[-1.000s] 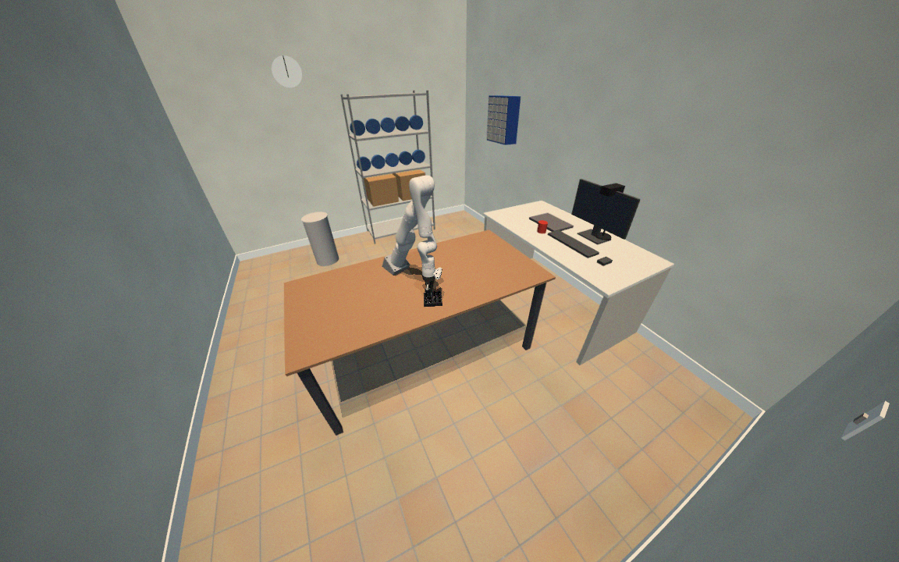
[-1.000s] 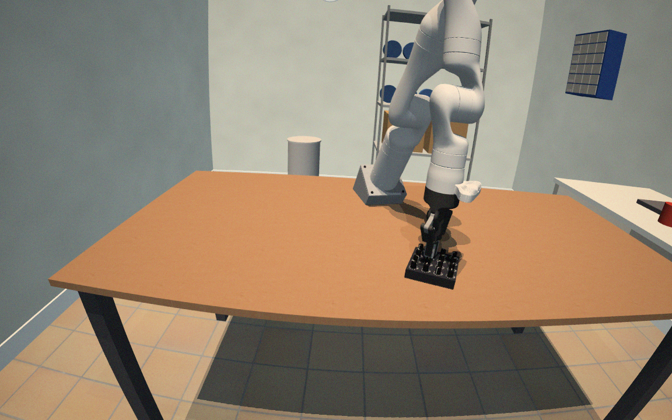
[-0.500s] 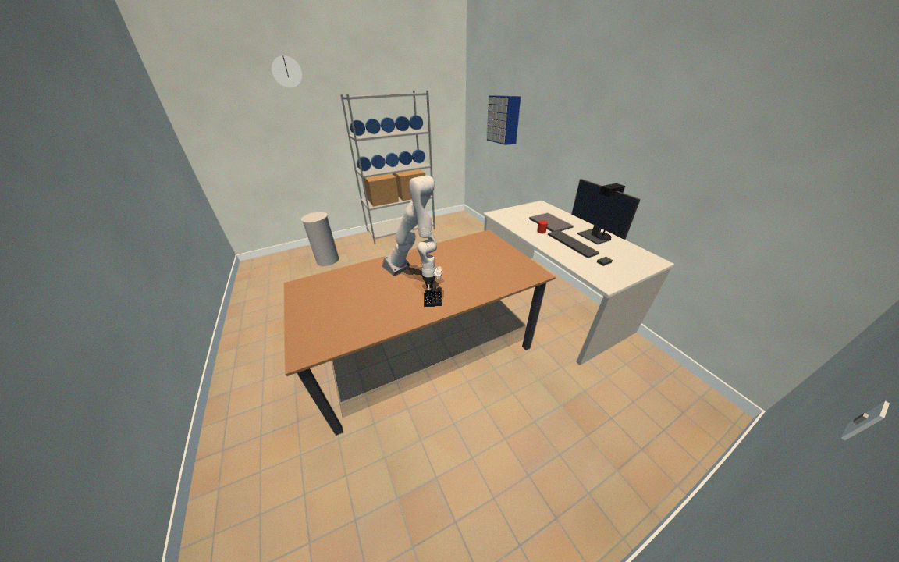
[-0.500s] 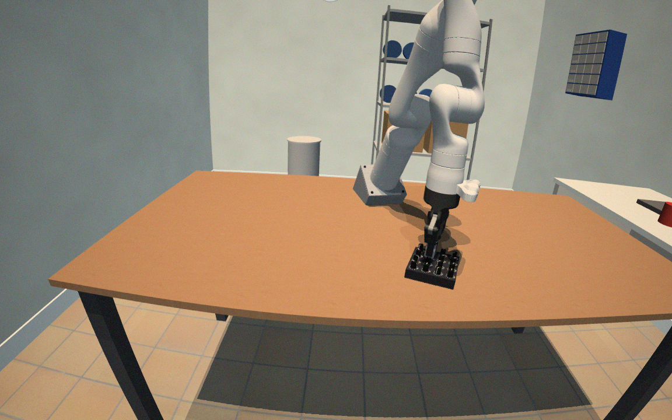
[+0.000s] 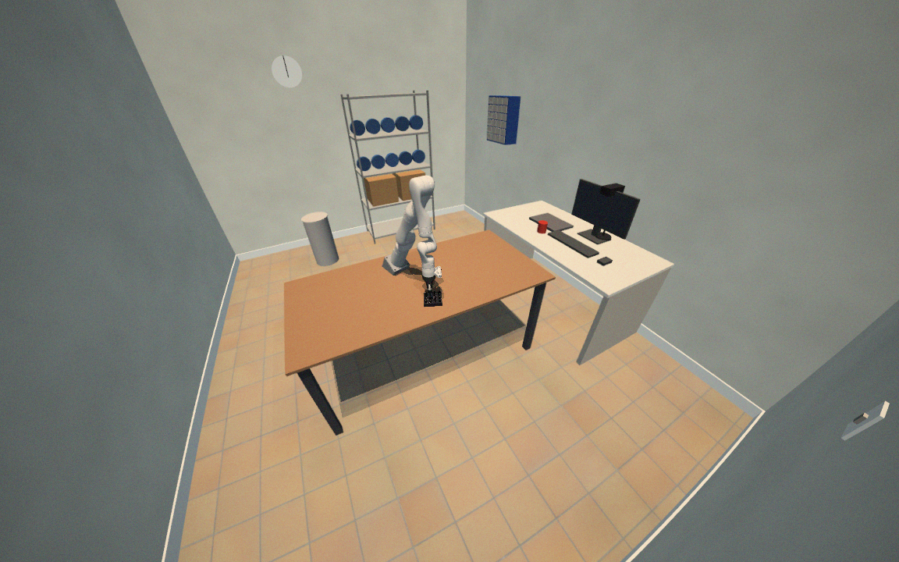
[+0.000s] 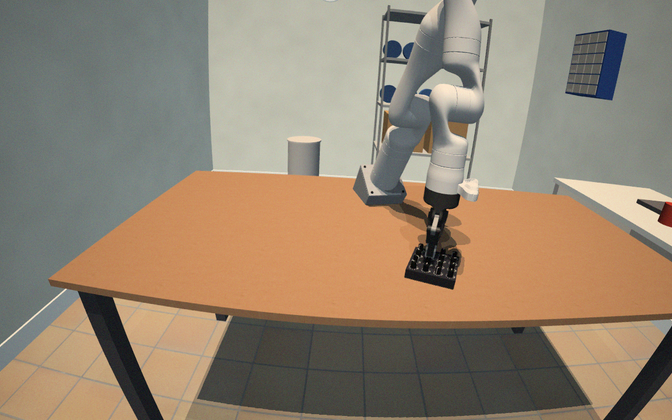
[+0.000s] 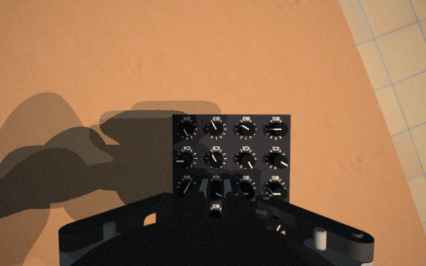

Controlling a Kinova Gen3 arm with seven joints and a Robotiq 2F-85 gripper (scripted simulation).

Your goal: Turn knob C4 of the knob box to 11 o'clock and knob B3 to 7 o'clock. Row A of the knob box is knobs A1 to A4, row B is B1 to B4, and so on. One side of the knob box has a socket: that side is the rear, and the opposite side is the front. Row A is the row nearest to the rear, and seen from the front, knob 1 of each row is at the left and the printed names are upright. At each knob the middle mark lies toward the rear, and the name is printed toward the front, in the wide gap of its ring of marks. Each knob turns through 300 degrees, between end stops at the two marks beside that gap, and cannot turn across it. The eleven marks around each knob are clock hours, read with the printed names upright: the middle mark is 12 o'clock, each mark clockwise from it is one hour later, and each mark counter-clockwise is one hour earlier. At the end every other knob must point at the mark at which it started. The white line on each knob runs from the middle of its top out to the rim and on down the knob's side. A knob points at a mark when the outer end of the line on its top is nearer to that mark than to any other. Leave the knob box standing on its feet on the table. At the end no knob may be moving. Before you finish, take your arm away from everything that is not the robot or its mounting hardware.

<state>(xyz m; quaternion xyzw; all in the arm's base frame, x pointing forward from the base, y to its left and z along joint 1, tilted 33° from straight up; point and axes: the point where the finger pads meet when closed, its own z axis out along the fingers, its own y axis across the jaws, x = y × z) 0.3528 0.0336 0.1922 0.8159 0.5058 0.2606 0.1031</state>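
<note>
One black square knob box (image 7: 231, 148) shows twelve round black knobs (image 7: 245, 128), near the wooden table's (image 6: 255, 245) front edge. The black two-finger gripper (image 7: 216, 189) hides the fourth row and is nearly closed on one knob (image 7: 216, 188).

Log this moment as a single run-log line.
gripper: shut on knob B3 | knob box: flat on table | arm: above rear rows

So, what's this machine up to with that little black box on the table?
A white robot arm reaches down onto a small black knob box that stands on the brown table. Its jaws are shut on one dial, knob B3, in the second row from the rear, apparently to set its pointer. Nothing touches the other knobs.
</note>
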